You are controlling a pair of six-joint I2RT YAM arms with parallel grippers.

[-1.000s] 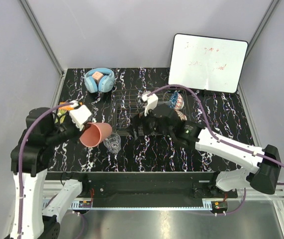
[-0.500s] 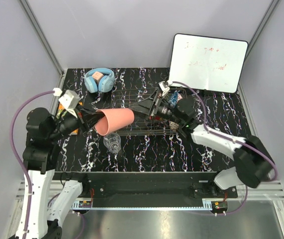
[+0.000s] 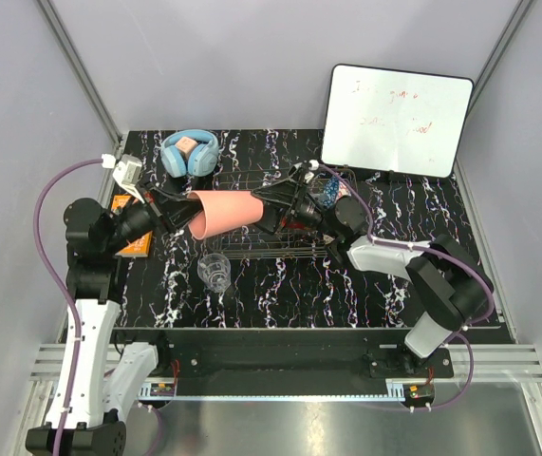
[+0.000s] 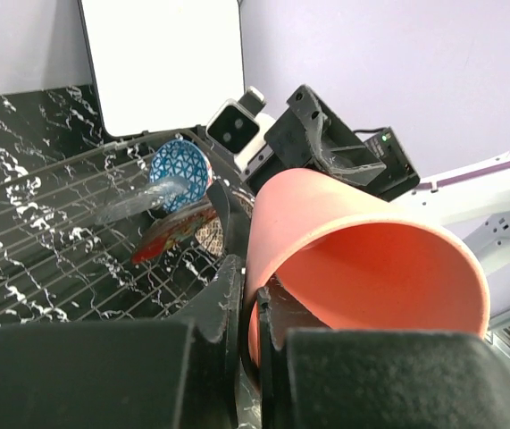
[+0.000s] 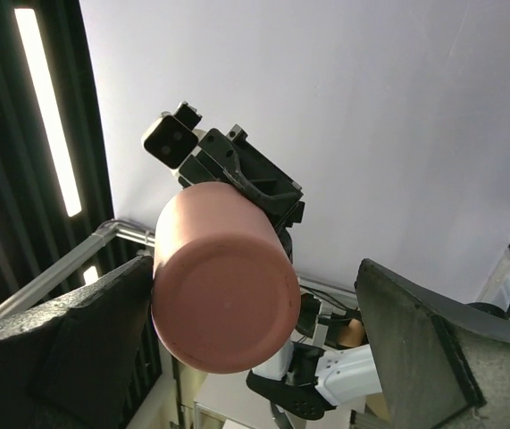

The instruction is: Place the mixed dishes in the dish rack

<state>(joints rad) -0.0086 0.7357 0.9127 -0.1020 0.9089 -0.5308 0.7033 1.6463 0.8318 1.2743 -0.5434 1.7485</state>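
The salmon-pink cup [image 3: 225, 211] lies sideways in the air over the left part of the dark wire dish rack [image 3: 299, 249]. My left gripper [image 3: 181, 210] is shut on its rim [image 4: 255, 279]. My right gripper [image 3: 268, 212] is open, and the cup's base [image 5: 224, 302] sits between its fingers [image 5: 69, 357], close to the left one. The blue patterned bowl [image 4: 181, 170], red floral plate [image 4: 172, 236] and cream lattice bowl [image 4: 208, 235] stand in the rack. The clear tumbler [image 3: 215, 270] stands on the table in front of the rack.
Blue headphones [image 3: 190, 152] lie at the back left. The whiteboard [image 3: 396, 119] leans at the back right. An orange packet [image 3: 134, 243] lies under my left arm. Grey walls enclose the black marbled table [image 3: 422, 228].
My left gripper carried the cup up and to the right, from near the tumbler to over the rack. My right gripper rose from the rack, turned toward the cup, and its open fingers now flank the base.
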